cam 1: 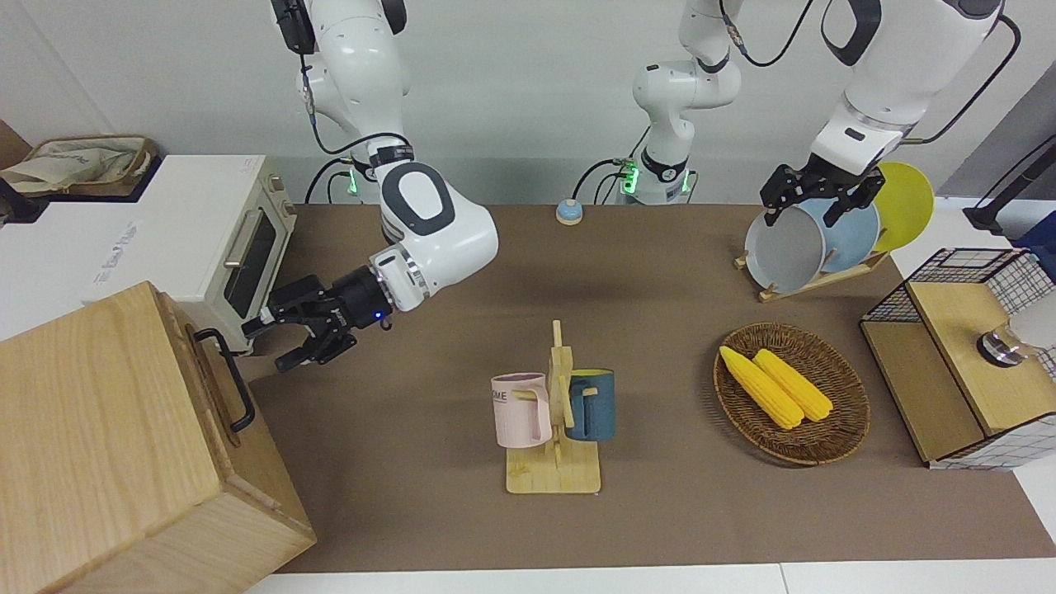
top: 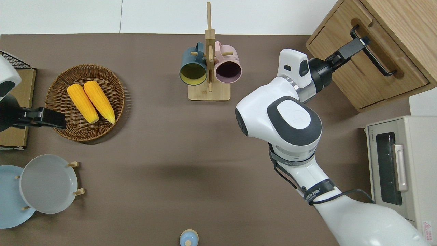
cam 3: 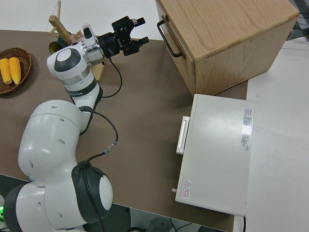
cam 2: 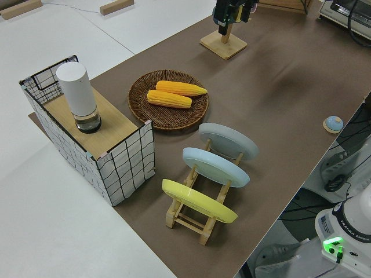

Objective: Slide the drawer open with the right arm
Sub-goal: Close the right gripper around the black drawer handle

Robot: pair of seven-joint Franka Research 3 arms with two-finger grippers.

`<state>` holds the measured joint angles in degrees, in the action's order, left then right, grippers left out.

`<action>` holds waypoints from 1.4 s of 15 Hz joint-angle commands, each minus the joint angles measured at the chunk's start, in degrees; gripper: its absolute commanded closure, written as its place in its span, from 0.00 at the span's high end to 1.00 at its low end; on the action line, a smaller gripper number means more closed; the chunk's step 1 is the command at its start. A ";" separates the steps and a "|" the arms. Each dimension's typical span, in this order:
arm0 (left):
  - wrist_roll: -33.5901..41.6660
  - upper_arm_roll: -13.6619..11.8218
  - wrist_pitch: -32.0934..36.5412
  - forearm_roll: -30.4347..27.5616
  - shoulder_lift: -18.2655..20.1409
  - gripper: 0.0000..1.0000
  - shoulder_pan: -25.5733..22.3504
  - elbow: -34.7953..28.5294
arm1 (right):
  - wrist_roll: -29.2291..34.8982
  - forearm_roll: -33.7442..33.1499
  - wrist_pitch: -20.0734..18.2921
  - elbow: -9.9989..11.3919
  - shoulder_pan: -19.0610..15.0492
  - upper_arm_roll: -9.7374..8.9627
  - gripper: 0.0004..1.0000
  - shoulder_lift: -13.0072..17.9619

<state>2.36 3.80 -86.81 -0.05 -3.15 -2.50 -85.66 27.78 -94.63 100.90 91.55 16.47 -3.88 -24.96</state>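
The drawer (top: 346,70) is the shallow front panel of the pale wooden box (cam 1: 99,429) at the right arm's end of the table, and it stands shut. Its black bar handle (top: 375,51) also shows in the front view (cam 1: 233,388) and the right side view (cam 3: 167,37). My right gripper (cam 1: 266,345) is open and empty, pointing at the drawer front. In the overhead view the gripper (top: 362,42) is over the handle's end that lies farther from the robots. In the right side view the gripper (cam 3: 141,31) stands a short gap from the handle. My left arm is parked.
A white toaster oven (top: 396,167) stands beside the box, nearer to the robots. A mug rack (top: 209,68) with two mugs is mid-table. A corn basket (cam 1: 792,394), a plate rack (cam 1: 813,247) and a wire-mesh box (cam 1: 965,355) are at the left arm's end.
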 commanded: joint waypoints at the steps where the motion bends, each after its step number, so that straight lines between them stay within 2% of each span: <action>1: -0.60 -0.02 1.03 1.02 0.25 0.99 0.39 0.58 | 5.26 -2.31 1.14 0.12 -1.87 -0.60 0.98 -1.93; 8: -0.60 -0.02 1.03 1.02 0.25 0.99 0.39 0.58 | 5.53 -6.87 1.57 0.82 -4.43 -0.60 0.98 -4.22; 15: -0.60 -0.02 1.03 1.02 0.25 0.99 0.39 0.49 | 3.34 -9.17 5.00 1.52 -5.84 -0.60 0.97 -4.57; 16: -0.60 -0.02 1.03 1.02 0.25 0.99 0.39 0.49 | 2.46 -9.17 5.00 1.52 -5.84 -0.60 0.91 -4.49; 17: -0.60 -0.02 1.03 1.02 0.25 0.99 0.39 0.58 | 1.93 -9.43 5.00 1.61 -5.84 -0.60 0.79 -4.57; 19: -0.60 -0.02 1.03 1.02 0.25 0.99 0.39 0.58 | 1.58 -9.43 4.92 1.70 -5.66 -0.60 0.42 -4.49; 20: -0.60 -0.02 1.03 1.02 0.25 0.99 0.39 0.49 | 1.40 -9.52 4.92 2.05 -5.66 -0.60 0.26 -4.49; 21: -0.60 -0.02 1.03 1.02 0.25 0.99 0.39 0.58 | 1.14 -9.52 4.74 2.14 -5.66 -0.60 0.14 -4.49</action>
<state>2.36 3.80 -86.81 -0.05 -3.15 -2.50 -85.66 29.99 -101.97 104.73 92.41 11.57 -3.98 -29.86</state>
